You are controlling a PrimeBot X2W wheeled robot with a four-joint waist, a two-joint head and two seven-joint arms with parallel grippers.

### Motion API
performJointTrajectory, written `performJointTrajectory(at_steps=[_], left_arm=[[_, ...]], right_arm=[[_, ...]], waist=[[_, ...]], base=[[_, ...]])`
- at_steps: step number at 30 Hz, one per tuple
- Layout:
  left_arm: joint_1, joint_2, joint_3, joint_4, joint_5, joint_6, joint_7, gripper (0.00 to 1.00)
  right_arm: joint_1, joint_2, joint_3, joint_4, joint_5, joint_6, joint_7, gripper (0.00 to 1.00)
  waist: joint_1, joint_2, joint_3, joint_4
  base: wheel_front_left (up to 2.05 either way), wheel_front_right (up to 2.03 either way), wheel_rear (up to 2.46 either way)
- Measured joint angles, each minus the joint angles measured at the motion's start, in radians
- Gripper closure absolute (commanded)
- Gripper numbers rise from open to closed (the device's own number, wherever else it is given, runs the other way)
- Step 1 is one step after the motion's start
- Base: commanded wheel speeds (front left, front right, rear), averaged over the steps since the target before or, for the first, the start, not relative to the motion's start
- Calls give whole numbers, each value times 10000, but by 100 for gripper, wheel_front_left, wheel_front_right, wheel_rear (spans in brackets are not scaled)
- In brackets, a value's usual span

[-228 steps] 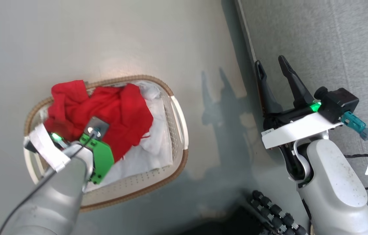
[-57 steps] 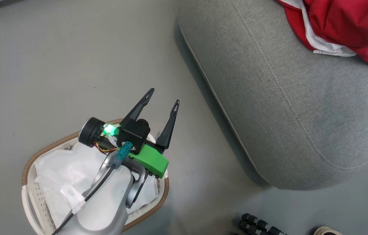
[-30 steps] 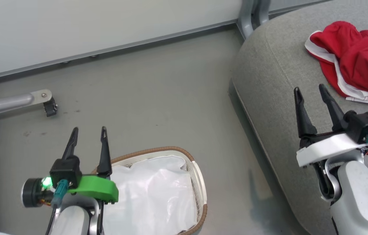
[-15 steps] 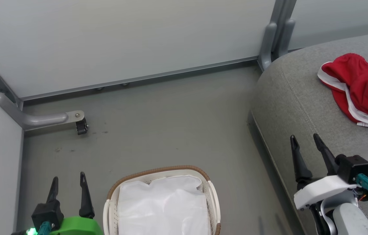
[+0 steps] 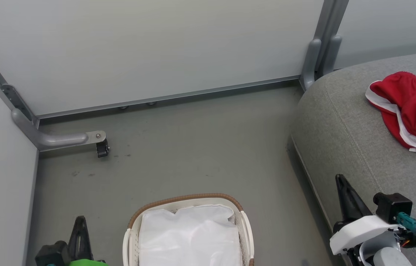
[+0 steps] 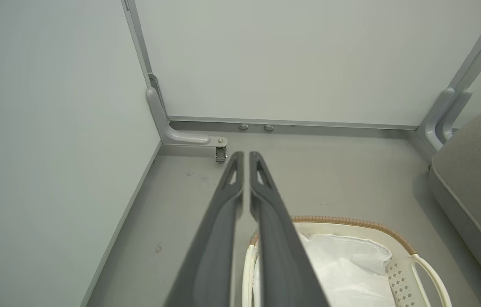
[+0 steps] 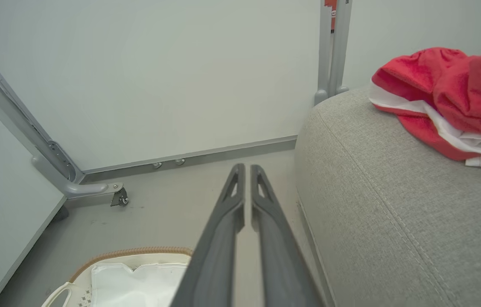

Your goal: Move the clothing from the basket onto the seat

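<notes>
The red clothing lies in a soft, crumpled heap on the big grey seat, at the right edge of the frame. It is bright red with white trim along its edge. The basket sits on the floor at the bottom middle, with its white liner showing inside. The left pincer, at the lower left, has its two fingers pressed together and holds nothing. The right pincer, at the lower right, is together too.
</notes>
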Motion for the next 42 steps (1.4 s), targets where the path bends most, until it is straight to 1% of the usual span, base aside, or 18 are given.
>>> performJointTrajectory(at_steps=[16,29,42], left_arm=[[-111,-8,176,-119,-3095,-234,809,100],[-344,-8,314,-284,-5133,-410,1331,100],[-582,-6,416,-395,-6903,-520,1768,100]], right_arm=[[25,46,-257,-178,2901,0,821,100],[25,61,-418,-332,4836,0,1325,100],[24,84,-575,-470,6504,0,1801,100]], waist=[[1,0,-32,140],[1,0,-56,245],[1,0,-81,351]], base=[[0,0,0],[0,0,0],[0,0,0]])
